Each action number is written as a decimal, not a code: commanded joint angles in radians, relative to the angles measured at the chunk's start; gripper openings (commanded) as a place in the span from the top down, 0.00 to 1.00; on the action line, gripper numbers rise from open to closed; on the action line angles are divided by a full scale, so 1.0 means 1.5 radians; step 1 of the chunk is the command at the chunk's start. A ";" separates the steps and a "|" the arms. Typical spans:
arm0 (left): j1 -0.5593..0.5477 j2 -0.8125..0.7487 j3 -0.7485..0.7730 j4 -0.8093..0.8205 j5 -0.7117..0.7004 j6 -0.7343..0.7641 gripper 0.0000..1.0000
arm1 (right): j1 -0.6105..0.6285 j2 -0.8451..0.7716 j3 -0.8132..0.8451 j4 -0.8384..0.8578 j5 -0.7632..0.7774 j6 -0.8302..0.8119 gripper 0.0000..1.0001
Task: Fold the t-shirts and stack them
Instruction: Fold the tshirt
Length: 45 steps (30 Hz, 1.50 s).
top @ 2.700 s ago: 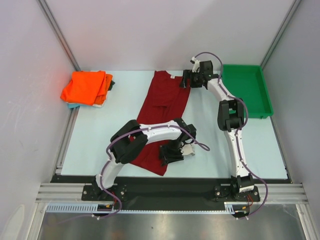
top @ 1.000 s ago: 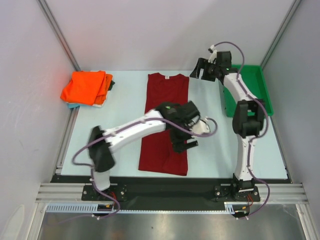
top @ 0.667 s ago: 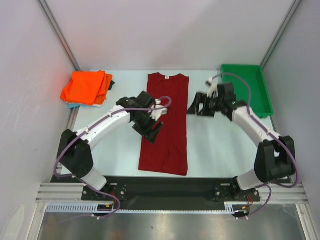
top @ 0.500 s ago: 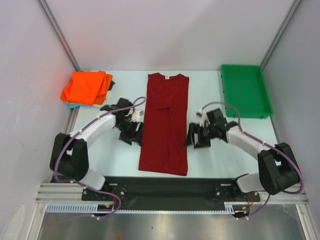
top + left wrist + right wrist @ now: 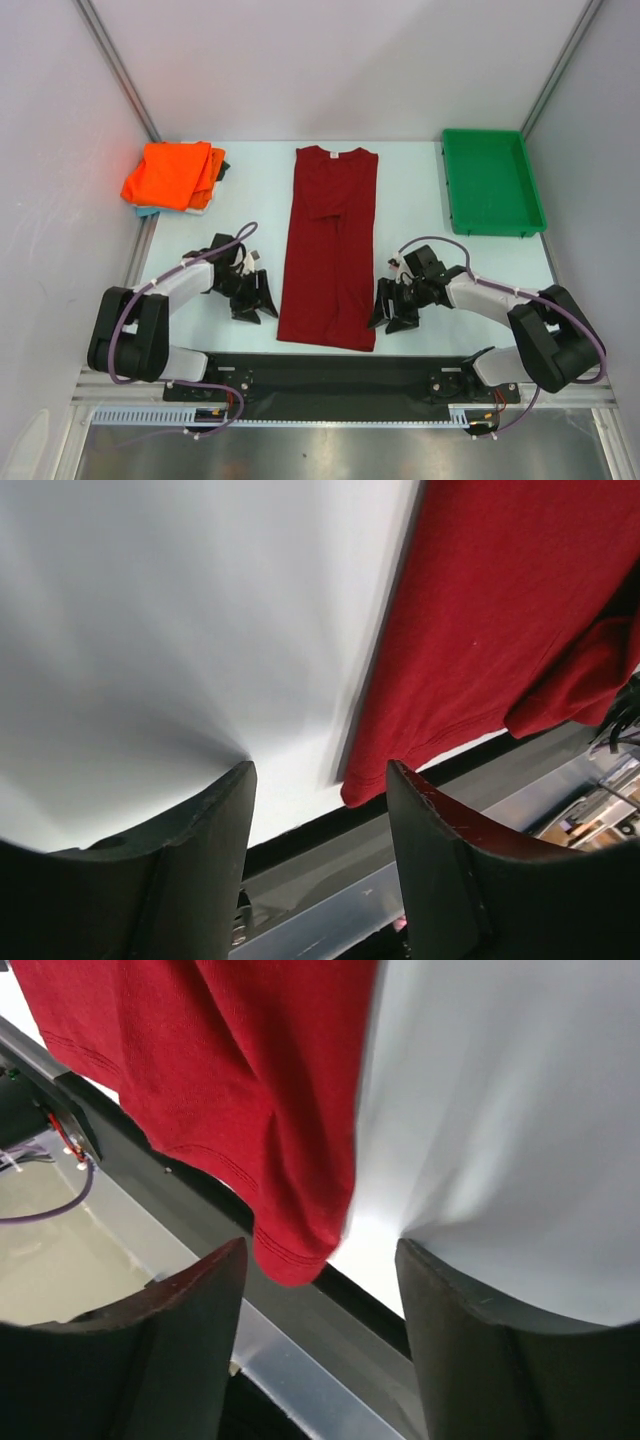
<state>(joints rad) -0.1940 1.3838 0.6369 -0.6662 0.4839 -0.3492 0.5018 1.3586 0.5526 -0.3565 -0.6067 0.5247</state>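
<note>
Maroon t-shirt (image 5: 330, 250) lies as a long narrow strip down the middle of the table (image 5: 450, 265), hem at the near edge. The left gripper (image 5: 266, 301) and right gripper (image 5: 379, 308) sit low beside its hem corners, fingers spread and holding nothing. For a clean fold, I'd say each should pinch every layer at its corner, then carry the hem evenly toward the collar.

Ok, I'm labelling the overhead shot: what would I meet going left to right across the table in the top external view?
orange t-shirt → left gripper → maroon t-shirt → right gripper → green tray
</note>
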 commanded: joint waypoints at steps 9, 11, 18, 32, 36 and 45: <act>-0.035 0.039 -0.008 0.064 0.065 -0.032 0.55 | 0.081 0.038 0.002 0.037 0.020 0.051 0.41; -0.043 0.039 -0.010 0.060 0.068 -0.034 0.56 | 0.099 0.049 0.005 0.035 0.019 0.055 0.42; -0.061 0.025 -0.026 0.065 0.068 -0.041 0.58 | 0.114 0.075 0.014 0.044 0.028 0.062 0.47; -0.091 0.059 -0.034 0.081 0.082 -0.046 0.64 | 0.105 0.084 0.027 0.053 0.031 0.063 0.59; -0.091 0.069 -0.030 0.071 0.089 -0.040 0.88 | 0.100 0.080 0.021 0.059 0.027 0.061 0.71; -0.063 -0.017 0.002 0.050 0.110 -0.026 1.00 | 0.049 0.029 0.093 0.005 0.024 -0.022 1.00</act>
<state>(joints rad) -0.3161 1.4441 0.5972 -0.5747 0.6178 -0.4095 0.6064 1.4662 0.6067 -0.3080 -0.5827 0.5686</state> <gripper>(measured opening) 0.012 0.015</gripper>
